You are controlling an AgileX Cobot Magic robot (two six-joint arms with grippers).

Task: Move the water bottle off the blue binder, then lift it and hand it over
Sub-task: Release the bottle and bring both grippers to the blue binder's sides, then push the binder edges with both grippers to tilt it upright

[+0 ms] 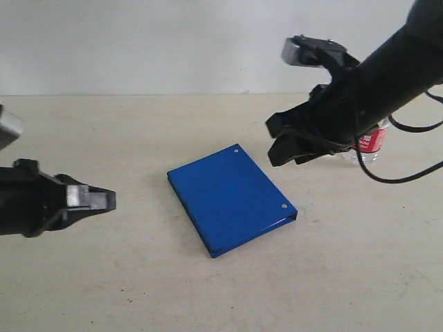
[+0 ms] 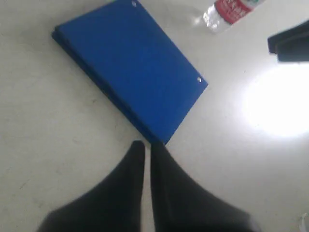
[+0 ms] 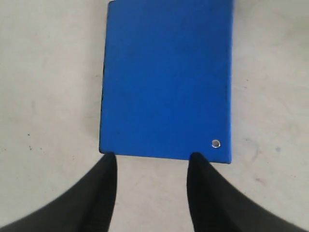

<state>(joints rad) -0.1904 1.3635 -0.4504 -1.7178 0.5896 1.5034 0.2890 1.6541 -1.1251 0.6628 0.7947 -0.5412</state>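
Note:
The blue binder (image 1: 232, 199) lies flat in the middle of the table with nothing on it, its two silver rivets along the right-hand edge. The water bottle (image 1: 374, 142) rests on the table to the binder's right, apart from it and half hidden behind the right arm; its cap is out of sight. My right gripper (image 1: 278, 144) hangs open above the table between binder and bottle, empty. In the right wrist view the binder (image 3: 166, 77) lies just beyond the right gripper (image 3: 152, 159). My left gripper (image 1: 105, 199) is shut and empty, left of the binder. The left wrist view shows the binder (image 2: 130, 72), the bottle (image 2: 231, 10) and the left gripper (image 2: 147, 147).
The beige table (image 1: 138, 290) runs back to a pale wall (image 1: 138, 41). Black cables (image 1: 408, 173) from the right arm loop over the table near the bottle. A bright glare spot (image 2: 277, 104) sits on the table surface in the left wrist view.

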